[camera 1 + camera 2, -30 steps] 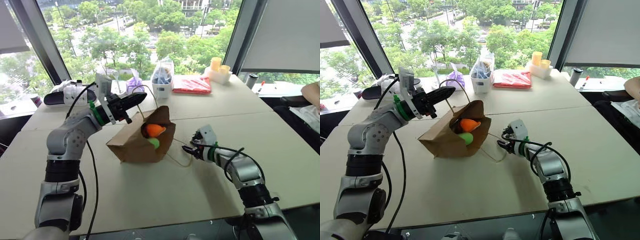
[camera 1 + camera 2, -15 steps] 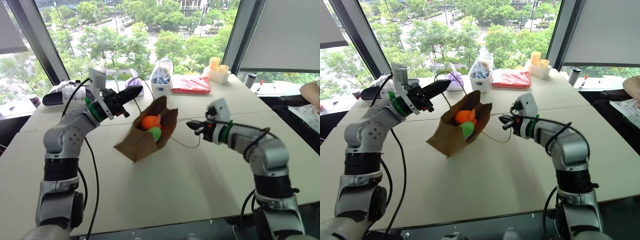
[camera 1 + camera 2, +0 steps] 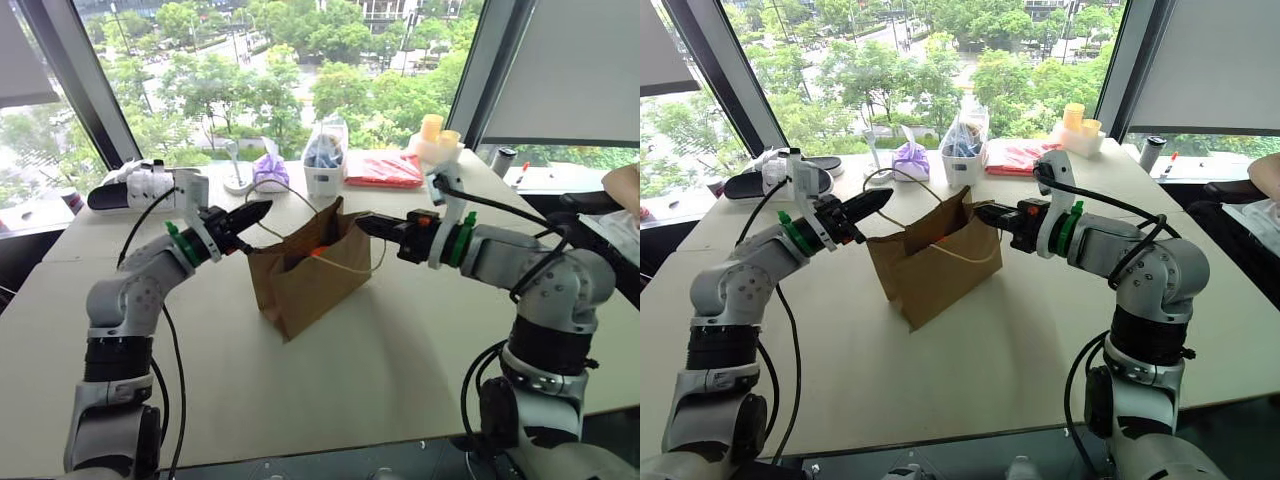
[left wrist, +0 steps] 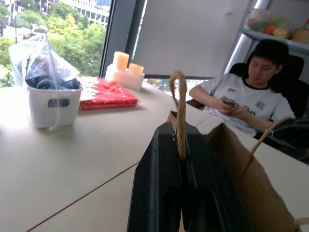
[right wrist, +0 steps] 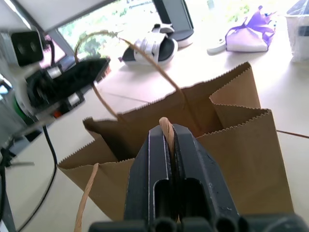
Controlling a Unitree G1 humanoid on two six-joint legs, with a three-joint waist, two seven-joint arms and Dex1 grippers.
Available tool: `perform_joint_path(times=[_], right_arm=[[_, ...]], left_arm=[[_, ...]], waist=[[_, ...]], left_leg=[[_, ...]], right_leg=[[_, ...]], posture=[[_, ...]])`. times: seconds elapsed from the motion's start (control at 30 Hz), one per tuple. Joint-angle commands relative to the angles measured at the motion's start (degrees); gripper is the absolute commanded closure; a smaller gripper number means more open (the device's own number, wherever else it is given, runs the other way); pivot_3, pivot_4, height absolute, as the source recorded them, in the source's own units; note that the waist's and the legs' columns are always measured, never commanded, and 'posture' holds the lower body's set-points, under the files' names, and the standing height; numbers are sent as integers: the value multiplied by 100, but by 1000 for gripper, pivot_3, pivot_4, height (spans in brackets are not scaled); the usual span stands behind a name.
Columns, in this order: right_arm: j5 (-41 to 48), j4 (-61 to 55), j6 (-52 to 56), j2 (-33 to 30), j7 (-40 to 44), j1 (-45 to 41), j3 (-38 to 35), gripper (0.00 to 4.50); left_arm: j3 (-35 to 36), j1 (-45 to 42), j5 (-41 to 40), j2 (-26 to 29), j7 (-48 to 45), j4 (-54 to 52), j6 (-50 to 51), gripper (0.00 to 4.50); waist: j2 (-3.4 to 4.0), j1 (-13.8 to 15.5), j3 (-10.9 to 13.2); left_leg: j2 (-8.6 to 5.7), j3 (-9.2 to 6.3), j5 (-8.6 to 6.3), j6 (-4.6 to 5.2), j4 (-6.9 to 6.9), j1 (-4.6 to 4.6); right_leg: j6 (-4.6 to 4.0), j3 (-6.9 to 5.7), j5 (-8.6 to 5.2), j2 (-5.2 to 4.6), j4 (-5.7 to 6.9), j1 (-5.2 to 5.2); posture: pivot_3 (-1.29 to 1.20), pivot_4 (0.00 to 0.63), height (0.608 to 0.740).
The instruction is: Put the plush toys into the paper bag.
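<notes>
The paper bag [image 3: 305, 280] stood upright at frame centre, an orange plush toy [image 3: 318, 251] just showing inside. The left tool [image 3: 258, 210] and right tool [image 3: 366, 222] each pinched a cord handle [image 4: 181, 112]. Loading appeared complete; the next move likely calls for releasing both handles.

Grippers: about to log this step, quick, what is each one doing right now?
Left gripper: shut on a cord handle of the paper bag.
Right gripper: shut on the bag's other cord handle.
</notes>
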Motion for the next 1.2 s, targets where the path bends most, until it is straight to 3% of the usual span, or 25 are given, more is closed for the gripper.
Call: perform_joint_path(times=[0.03,0.17,0.2,0.23,0.3,0.43,0.47,0.53,0.8,0.93,1.07,1.2], right_arm=[[122,-81,-114,23,-170,-88,-50,4400],[198,-106,-164,-8,-221,18,-41,4400],[250,-142,-188,-29,-190,51,-72,4467],[308,-186,-197,-46,-167,80,-106,4211],[519,-301,-194,-73,-108,122,-212,3647],[736,-499,-192,-266,-83,194,-153,1724],[791,-547,-185,-320,-70,207,-140,1057],[1023,-741,-196,-490,79,211,-144,187],[1665,-563,-704,-1032,-23,-139,-821,80],[2185,-222,-769,-1154,-395,-35,-1569,80],[2407,-328,-825,-1158,-725,658,-1809,80],[1793,-877,-1165,-1279,-565,2101,-975,80]], left_arm=[[91,-28,128,47,-40,120,-229,4500],[144,-103,60,90,-87,163,-86,4500],[183,-133,-3,96,-73,177,8,4232],[215,-149,-54,101,-64,184,81,3932],[231,-141,-174,168,-158,144,291,3286],[207,-66,-304,329,-369,-13,549,1359],[197,-59,-298,360,-394,-32,567,739],[229,-45,-388,442,-488,-97,674,0],[467,509,-770,1231,-984,-569,1159,0],[733,751,-1126,1428,-1095,-731,1459,0],[574,1136,-1066,1585,-1317,-929,1478,0],[179,1388,-898,1387,-1462,-1122,1298,0]], waist=[[0,-8,0],[0,-6,0],[0,-6,0],[0,-5,0],[0,-8,0],[0,-25,0],[0,-25,0],[0,-23,0],[1,-28,1],[0,5,1],[0,12,1],[-1,11,0]], left_leg=[[0,1,0,0,0,0],[0,1,0,0,-2,-1],[0,1,0,0,-2,-1],[0,1,0,1,-2,-1],[0,1,-1,1,-1,-1],[0,1,-1,2,-3,-1],[0,1,-1,2,-3,-1],[1,1,-1,2,-3,-1],[4,2,-3,5,-9,-1],[5,6,-3,5,-3,-1],[6,3,-5,8,-5,-1],[7,5,-7,11,-9,2]], right_leg=[[0,1,0,0,2,-1],[0,1,0,0,3,-1],[0,1,0,0,3,-1],[0,1,0,-1,3,-1],[0,1,0,-1,3,-1],[0,1,0,0,4,-1],[0,0,0,0,4,-1],[0,0,0,0,3,-2],[0,2,-1,0,0,-7],[0,1,-1,-1,-4,1],[-1,0,-1,-2,-7,5],[-1,0,-2,-2,-8,9]], posture=[[0,150,740],[0,150,740],[0,150,740],[0,150,740],[0,150,740],[0,150,740],[0,150,740],[0,150,740],[0,150,740],[0,150,740],[0,150,740],[0,150,740]])
